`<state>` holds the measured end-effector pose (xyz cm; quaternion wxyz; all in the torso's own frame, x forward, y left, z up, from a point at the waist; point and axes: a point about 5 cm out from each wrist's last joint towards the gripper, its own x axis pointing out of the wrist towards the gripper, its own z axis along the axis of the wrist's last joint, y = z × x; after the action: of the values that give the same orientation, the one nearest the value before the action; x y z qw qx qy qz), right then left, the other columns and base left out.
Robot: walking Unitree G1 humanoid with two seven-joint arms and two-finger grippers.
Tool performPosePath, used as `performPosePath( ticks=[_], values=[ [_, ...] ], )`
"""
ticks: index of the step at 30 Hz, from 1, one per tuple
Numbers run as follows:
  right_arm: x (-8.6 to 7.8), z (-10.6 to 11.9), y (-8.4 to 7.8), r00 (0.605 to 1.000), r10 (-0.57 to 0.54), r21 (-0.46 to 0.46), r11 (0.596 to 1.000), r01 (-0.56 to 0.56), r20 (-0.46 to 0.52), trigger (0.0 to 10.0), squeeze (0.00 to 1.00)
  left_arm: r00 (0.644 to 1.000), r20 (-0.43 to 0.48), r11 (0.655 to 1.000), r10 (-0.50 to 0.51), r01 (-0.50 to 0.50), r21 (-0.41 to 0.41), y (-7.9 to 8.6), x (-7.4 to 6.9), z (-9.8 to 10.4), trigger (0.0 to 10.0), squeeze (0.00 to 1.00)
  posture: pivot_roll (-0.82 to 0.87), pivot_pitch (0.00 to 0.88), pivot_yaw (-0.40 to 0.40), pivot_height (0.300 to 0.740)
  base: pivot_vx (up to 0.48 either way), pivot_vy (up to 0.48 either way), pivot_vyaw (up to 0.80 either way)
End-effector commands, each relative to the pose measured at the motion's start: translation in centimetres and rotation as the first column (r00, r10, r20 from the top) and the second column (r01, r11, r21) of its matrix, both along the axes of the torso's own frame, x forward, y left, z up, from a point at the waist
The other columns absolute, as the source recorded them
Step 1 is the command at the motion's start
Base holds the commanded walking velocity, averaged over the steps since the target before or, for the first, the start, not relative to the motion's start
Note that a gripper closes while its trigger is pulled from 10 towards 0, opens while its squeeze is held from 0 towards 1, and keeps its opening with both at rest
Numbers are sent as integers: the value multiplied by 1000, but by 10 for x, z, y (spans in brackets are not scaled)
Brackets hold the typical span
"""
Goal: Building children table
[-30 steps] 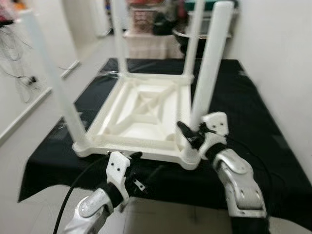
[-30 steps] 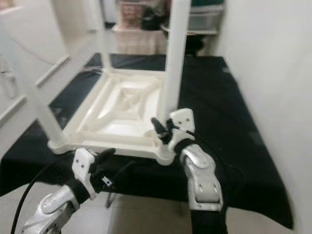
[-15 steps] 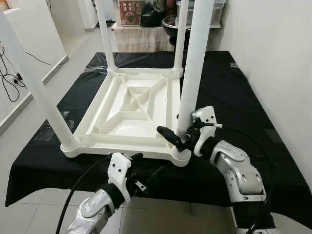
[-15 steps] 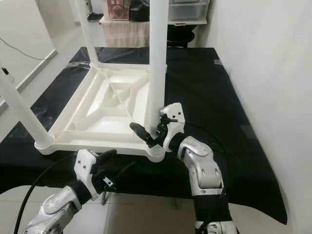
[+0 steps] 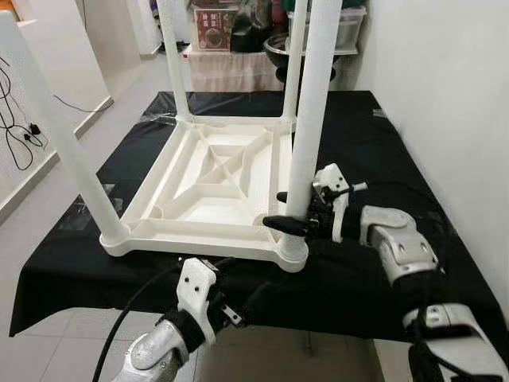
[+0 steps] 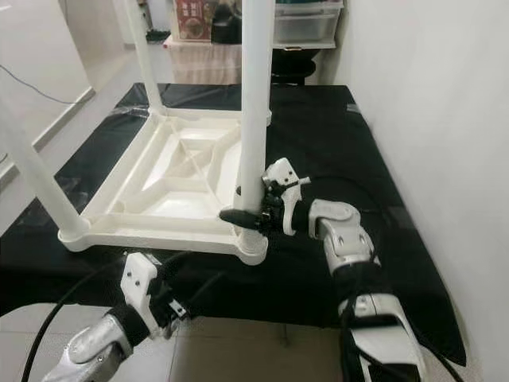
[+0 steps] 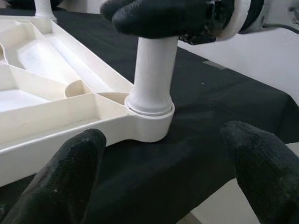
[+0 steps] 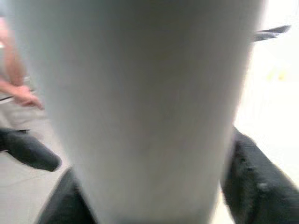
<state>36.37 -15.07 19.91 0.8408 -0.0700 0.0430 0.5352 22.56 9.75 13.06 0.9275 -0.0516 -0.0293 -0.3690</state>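
Observation:
A white plastic children's table lies upside down on a black-draped table, its legs pointing up. My right gripper is shut on the near right leg just above its socket, one black finger in front of it and one behind. The same leg stands blurred between those fingers in the right wrist view. My left gripper hangs over the front edge of the black cloth, open and holding nothing. Its two fingertips frame the leg's socket from a distance.
A white wall runs close along the right side. Shelves with boxes and a dark bowl stand beyond the far end. Cables hang down the wall at left. What looks like a person's arm shows past the leg.
The camera has steadied and shifted. My right arm has swung out to the right while its gripper stays on the leg's base. The left gripper has moved slightly, still over the cloth edge.

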Motion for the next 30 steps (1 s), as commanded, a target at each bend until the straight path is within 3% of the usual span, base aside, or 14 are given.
performPosePath(
  ticks=[1, 8, 12, 13, 14, 16, 17, 18, 19, 20, 22, 28, 29, 30],
  values=[
    [1, -4, 2, 999, 47, -18, 999, -47, -14, 0, 0, 1000, -16, 1000, -14, 14, 9, -1, -4, -1, 10000, 0, 10, 120, 8, 740, 0, 0, 0],
    [0, -10, -9, 1000, 21, -21, 1000, -21, -18, 0, 0, 1000, -19, 1000, -7, 7, 4, 1, -5, -1, 10000, 0, -6, 133, 17, 740, 0, 0, 0],
    [-13, -23, -22, 990, -143, -84, 986, 144, 13, 0, 0, 1000, -21, 1000, 0, 0, -2, 5, -4, 1, 10000, 0, -19, 153, 12, 740, 0, 0, 0],
    [-22, -31, -22, 962, -273, -65, 960, 272, -10, 0, 0, 1000, -22, 1000, 3, -3, -1, 6, -5, 1, 10000, 0, -20, 157, 9, 740, 0, 0, 0],
    [-30, -36, -22, 932, -361, -52, 932, 359, -32, 0, 0, 1000, -21, 1000, 5, -5, 1, 8, -5, 2, 10000, 0, -21, 159, 10, 740, 0, 0, 0],
    [-48, -54, -26, 577, -817, -38, 577, 816, -17, 0, 0, 1000, -21, 1000, 17, -17, 3, 12, -5, 3, 10000, 0, -29, 170, 26, 740, 0, 0, 0],
    [-70, -70, -10, 538, -840, -58, 541, 839, -64, 0, 0, 1000, -23, 1000, 21, -21, 3, 14, -4, 3, 10000, 0, -29, 184, 54, 740, 0, 0, 0],
    [-78, -72, 10, 596, -803, -69, 596, 800, -29, 0, 0, 1000, -24, 1000, 19, -19, 5, 15, -2, 3, 10000, 0, -50, 170, 70, 740, 0, 0, 0],
    [-78, -72, 10, 596, -803, -69, 596, 800, -29, 0, 0, 1000, -24, 1000, 19, -19, 5, 15, -2, 3, 10000, 0, -50, 170, 70, 740, 0, 0, 0],
    [-69, -62, 33, 703, -711, -35, 702, 711, 9, 0, 0, 999, -32, 1000, 4, -3, 5, 15, 0, 2, 10000, 0, -56, 162, 80, 740, 0, 0, 0],
    [-52, -53, 39, 729, -683, -18, 729, 684, 42, 0, 0, 999, -42, 1000, -8, 8, -4, 15, 3, 1, 10000, 0, -54, 157, 77, 740, 0, 0, 0],
    [-35, -55, 66, 797, -604, -47, 795, 605, 26, 0, 0, 998, -49, 999, -45, 45, -1, 10, 5, 0, 10000, 0, -46, 141, 75, 740, 0, 0, 0],
    [-34, -55, 67, 785, -620, -38, 784, 620, 10, 6824, 0, 998, -47, 999, -33, 33, -1, 11, 5, 0, 10000, 0, -33, 134, 69, 740, 0, 0, 0],
    [-34, -55, 67, 785, -620, -38, 784, 620, 10, 6824, 0, 998, -47, 999, -33, 33, -1, 11, 5, 0, 10000, 0, -33, 134, 69, 740, 0, 0, 0]
  ],
)
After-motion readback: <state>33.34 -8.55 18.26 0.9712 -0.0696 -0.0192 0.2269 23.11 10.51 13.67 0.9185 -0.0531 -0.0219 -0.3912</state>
